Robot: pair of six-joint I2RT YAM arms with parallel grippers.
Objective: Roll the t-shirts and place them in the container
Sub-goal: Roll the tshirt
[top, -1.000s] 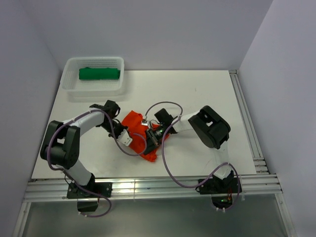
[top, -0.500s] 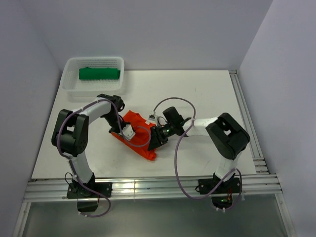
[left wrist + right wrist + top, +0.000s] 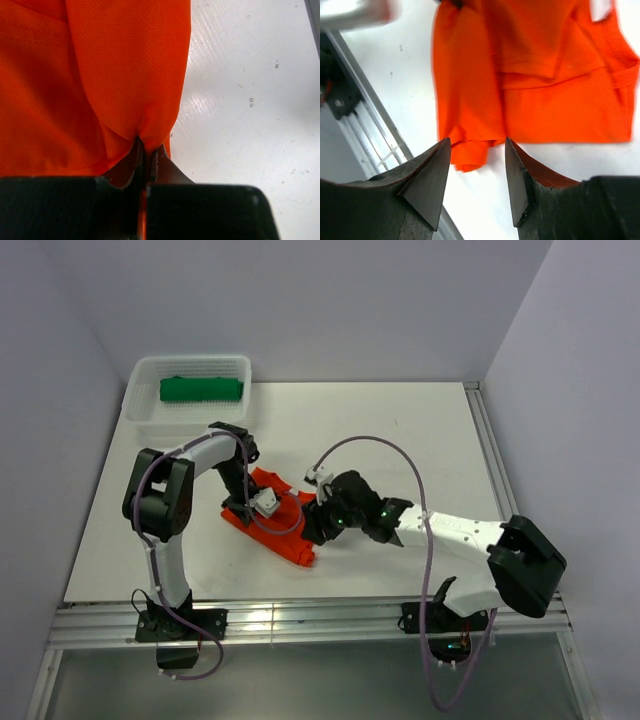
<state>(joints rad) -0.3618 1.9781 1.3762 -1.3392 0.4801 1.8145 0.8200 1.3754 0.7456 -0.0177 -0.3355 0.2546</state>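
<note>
The bright orange-red t-shirt (image 3: 282,532) of soft cloth lies on the white counter (image 3: 420,440), in the near middle part, between the two arms. It is not flat. It is folded into a long, uneven band with several layers on top of each other, but it is not yet a roll.

The left hand (image 3: 146,150) is pressed together on one end of the band and pinches a small fold of the orange cloth between its fingertips. The right hand (image 3: 477,145) is spread and holds nothing. It hangs over the other end of the band, and a loose corner of the shirt shows between its two fingers (whether the fingers touch the cloth, I cannot tell).

I judge that the step in hand is preparing this shirt for rolling. The next move, I think, asks the right hand to come down and close on the free end, then turn it over itself toward the left hand, while the left hand lets go of the band. The cloth is thin and may slip or unfold when it is released.

The white plastic mesh basket (image 3: 190,418) stands at the far left corner of the counter. In it lies the green t-shirt (image 3: 201,389), which looks already rolled into a neat cylinder. So about half of the task seems done.
</note>
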